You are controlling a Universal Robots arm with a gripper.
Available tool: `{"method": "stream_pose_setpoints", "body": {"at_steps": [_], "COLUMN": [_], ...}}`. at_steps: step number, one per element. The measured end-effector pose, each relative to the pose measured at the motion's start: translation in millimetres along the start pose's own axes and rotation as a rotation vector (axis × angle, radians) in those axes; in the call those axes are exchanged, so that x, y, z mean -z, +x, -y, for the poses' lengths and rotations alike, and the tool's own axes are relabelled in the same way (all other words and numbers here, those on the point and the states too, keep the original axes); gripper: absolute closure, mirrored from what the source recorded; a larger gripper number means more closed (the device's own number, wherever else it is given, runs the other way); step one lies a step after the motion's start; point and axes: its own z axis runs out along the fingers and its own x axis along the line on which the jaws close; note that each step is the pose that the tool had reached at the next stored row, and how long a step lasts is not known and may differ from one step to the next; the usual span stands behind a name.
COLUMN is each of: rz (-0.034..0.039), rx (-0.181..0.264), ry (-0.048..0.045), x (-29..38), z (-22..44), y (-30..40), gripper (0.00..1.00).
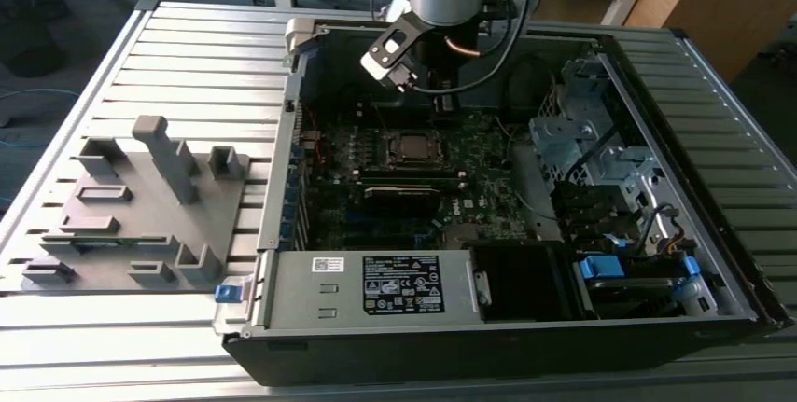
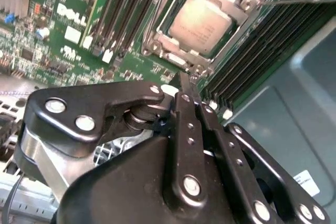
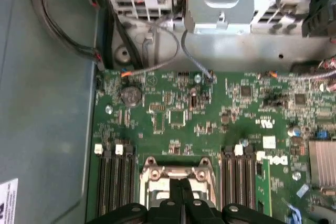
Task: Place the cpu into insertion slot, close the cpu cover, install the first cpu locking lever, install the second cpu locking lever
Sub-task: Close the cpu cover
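Observation:
The cpu, a silver-grey square, lies in the insertion slot on the green motherboard inside the open computer case. The cpu cover, a silver metal frame, lies flat around the chip; it appears as well in the first wrist view. A thin metal locking lever runs out from one corner of the socket. My gripper hangs just above the socket's edge, its black fingers pressed together with nothing between them. In the exterior view the gripper hovers a little behind the socket.
Black memory slots flank the socket on both sides. A labelled grey power-supply box sits at the case front, a metal drive cage on the exterior view's right, cables along the case wall. A grey fixture plate lies outside.

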Motion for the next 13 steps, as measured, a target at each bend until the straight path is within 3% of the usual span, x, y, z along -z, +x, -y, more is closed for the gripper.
{"method": "stream_pose_setpoints", "body": {"at_steps": [7, 8, 13], "rz": [0.0007, 0.0008, 0.0006], "rx": [-0.002, -0.002, -0.002], "ry": [0.1262, 0.1331, 0.1414], "x": [-1.5, -1.4, -1.6], "z": [-0.6, -0.6, -0.6], "y": [0.0, 0.0, 0.0], "gripper": [0.9, 0.9, 0.9]}}
